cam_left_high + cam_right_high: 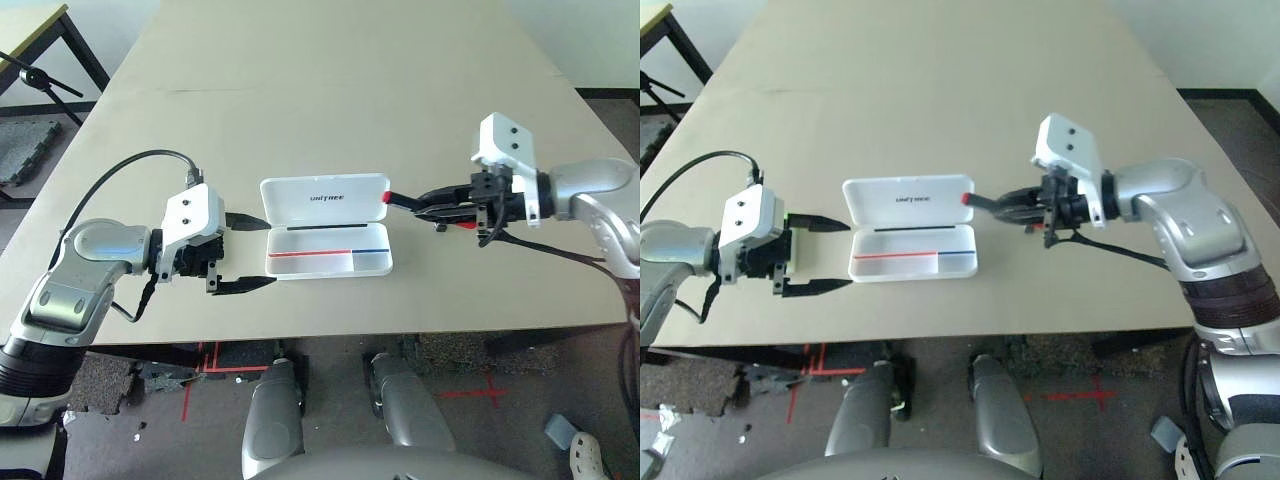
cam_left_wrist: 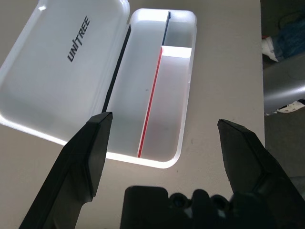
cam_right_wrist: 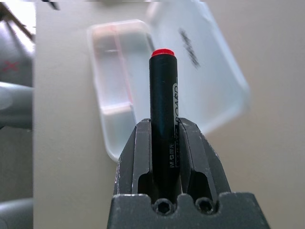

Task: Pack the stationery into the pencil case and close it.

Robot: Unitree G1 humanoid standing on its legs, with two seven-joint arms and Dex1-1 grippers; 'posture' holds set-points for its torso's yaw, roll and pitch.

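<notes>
The white pencil case (image 1: 326,199) lies open at the table's middle, its lettered lid laid back and its shallow tray (image 1: 330,262) showing a red and a blue stripe. The tray (image 2: 143,109) looks empty. My right gripper (image 1: 428,201) hovers just right of the case, shut on the red-and-black marker pen (image 3: 163,109). The pen's red end (image 1: 386,197) points at the lid's right edge. My left gripper (image 1: 262,253) is open just left of the case, its fingers (image 2: 90,152) spread wide at the tray's short end with nothing between them.
The case sits close to the table's front edge (image 1: 330,335). A black cable (image 1: 130,165) loops over my left forearm. Bare tabletop (image 1: 330,90) stretches behind the case. A dark stand (image 1: 40,85) is on the floor at the far left.
</notes>
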